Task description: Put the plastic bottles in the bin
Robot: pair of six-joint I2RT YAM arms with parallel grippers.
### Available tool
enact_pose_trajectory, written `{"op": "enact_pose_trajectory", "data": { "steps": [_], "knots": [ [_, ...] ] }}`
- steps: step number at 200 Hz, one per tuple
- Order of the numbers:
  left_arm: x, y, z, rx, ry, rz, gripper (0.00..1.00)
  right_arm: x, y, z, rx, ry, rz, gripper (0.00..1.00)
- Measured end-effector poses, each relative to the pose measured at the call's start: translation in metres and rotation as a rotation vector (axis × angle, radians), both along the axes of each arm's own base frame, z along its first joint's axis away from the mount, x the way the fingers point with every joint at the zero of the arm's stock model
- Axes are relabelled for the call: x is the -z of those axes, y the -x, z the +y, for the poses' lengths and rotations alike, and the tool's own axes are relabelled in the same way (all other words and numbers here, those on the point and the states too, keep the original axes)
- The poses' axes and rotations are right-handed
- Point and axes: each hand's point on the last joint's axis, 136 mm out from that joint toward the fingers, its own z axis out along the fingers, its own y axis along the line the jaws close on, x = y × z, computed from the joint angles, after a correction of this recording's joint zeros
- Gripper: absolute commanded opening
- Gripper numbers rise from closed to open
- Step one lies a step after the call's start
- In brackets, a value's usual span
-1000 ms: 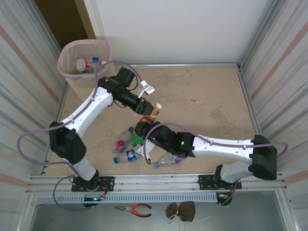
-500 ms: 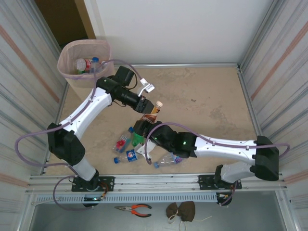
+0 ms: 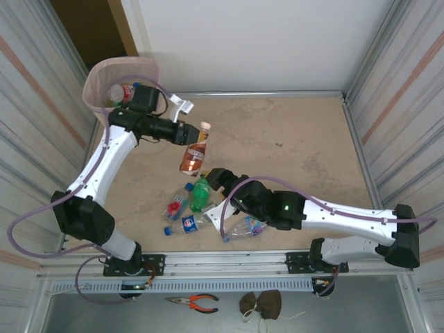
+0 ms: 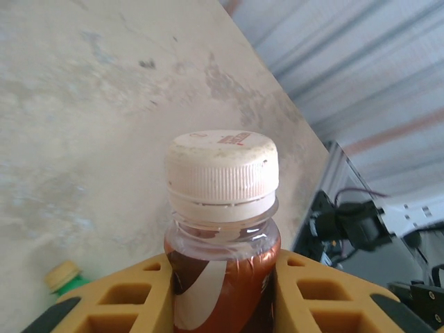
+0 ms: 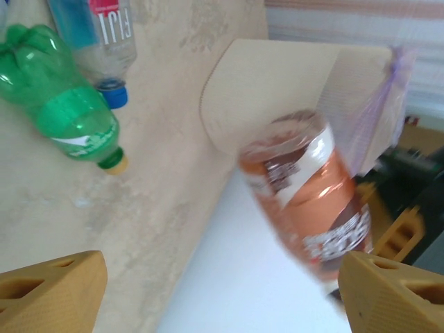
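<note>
Since the earlier frame my left arm has swung away from the right arm towards the bin, taking the brown bottle with it. My right pincer has let that bottle go and spread.

Top view: my left pincer [image 3: 196, 140] is clamped on the brown bottle [image 3: 193, 157] just under its cap. The bottle's long axis runs cap-far, base-near, clear of the counter [image 3: 298, 139]. The bin [image 3: 94, 82] lies to the far left of the bottle, beyond my left wrist, not yet beneath it. The left arm is the nearer one. My right pincer [image 3: 216, 176] is held up off the counter, beside the green bottle [image 3: 200, 194] in this view.

Left wrist view: both jaws press the bottle's shoulder, cap uppermost.

Right wrist view: the jaws stand wide with nothing between them. The brown bottle [image 5: 312, 201] is blurred ahead, and the bin [image 5: 277, 76] is behind it.

In my judgement, the carry must go further left before release.
</note>
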Motion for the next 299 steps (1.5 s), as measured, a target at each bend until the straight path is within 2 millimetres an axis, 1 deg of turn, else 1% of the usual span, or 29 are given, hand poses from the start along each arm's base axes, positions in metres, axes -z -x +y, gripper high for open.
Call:
{"op": "enact_pose_trajectory", "data": {
  "steps": [24,47,68,85,110,132,150,164,177,189,208,231,249,268,299],
  "knots": [
    [-0.011,-0.019,0.028,-0.102,-0.003,-0.037,0.24,-0.001,-0.006,-0.008,0.094,-0.069,0.107,0.83],
    [-0.031,-0.038,0.051,-0.191,-0.021,-0.103,0.24,-0.008,-0.016,-0.014,0.191,-0.160,0.188,0.83],
    [-0.060,-0.051,0.066,-0.256,-0.042,-0.197,0.24,-0.014,-0.026,-0.022,0.271,-0.228,0.234,0.82],
    [-0.089,-0.061,0.078,-0.307,-0.065,-0.289,0.24,-0.016,-0.031,-0.029,0.317,-0.264,0.256,0.82],
    [-0.132,-0.075,0.095,-0.391,-0.116,-0.435,0.23,-0.020,-0.035,-0.037,0.357,-0.301,0.270,0.82],
    [-0.166,-0.088,0.112,-0.476,-0.182,-0.565,0.23,-0.023,-0.038,-0.040,0.381,-0.311,0.264,0.82],
    [-0.186,-0.100,0.129,-0.551,-0.258,-0.651,0.23,-0.026,-0.040,-0.041,0.393,-0.318,0.258,0.82],
    [-0.193,-0.113,0.143,-0.607,-0.329,-0.700,0.23,-0.027,-0.042,-0.043,0.406,-0.327,0.257,0.82],
    [-0.192,-0.127,0.157,-0.653,-0.393,-0.719,0.23,-0.027,-0.042,-0.044,0.414,-0.329,0.259,0.82],
    [-0.184,-0.142,0.173,-0.692,-0.453,-0.715,0.23,-0.027,-0.043,-0.044,0.417,-0.330,0.261,0.82],
    [-0.161,-0.165,0.205,-0.755,-0.548,-0.674,0.23,-0.027,-0.043,-0.045,0.422,-0.334,0.263,0.82],
    [-0.133,-0.185,0.244,-0.817,-0.628,-0.609,0.23,-0.026,-0.045,-0.046,0.436,-0.346,0.269,0.82],
    [-0.116,-0.194,0.269,-0.854,-0.669,-0.565,0.24,-0.025,-0.046,-0.046,0.445,-0.346,0.271,0.82],
    [-0.103,-0.202,0.289,-0.881,-0.688,-0.533,0.24,-0.023,-0.046,-0.045,0.454,-0.351,0.281,0.82],
    [-0.081,-0.211,0.309,-0.899,-0.707,-0.484,0.24,-0.019,-0.047,-0.043,0.462,-0.347,0.292,0.82]
  ]
}}
